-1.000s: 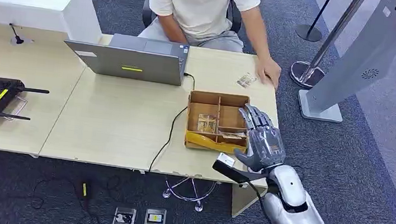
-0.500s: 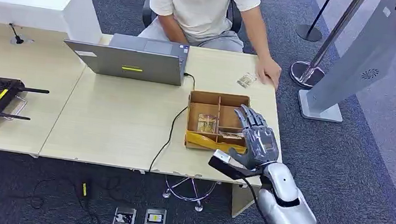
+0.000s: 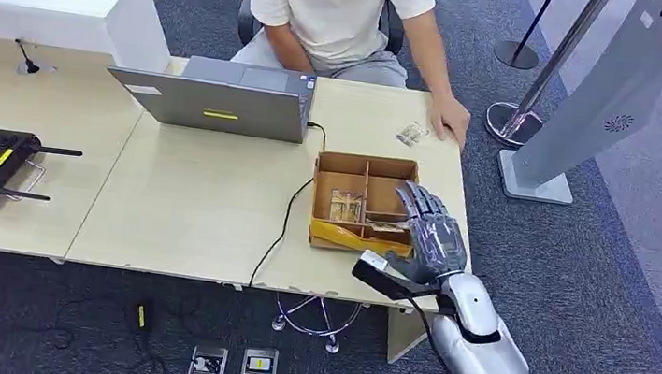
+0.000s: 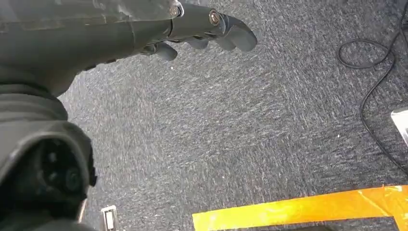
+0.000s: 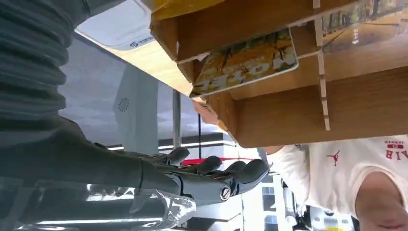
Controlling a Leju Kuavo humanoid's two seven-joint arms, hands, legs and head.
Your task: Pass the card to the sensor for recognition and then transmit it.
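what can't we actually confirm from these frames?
- Head view: the silver right hand covers the right side of the brown cardboard divider box, hiding whether it touches the yellow printed card.
- Head view: small card on the pale wooden table near the person's hand is too small to read.
- Left wrist view: the left hand, over grey carpet, is cut off by the top edge.
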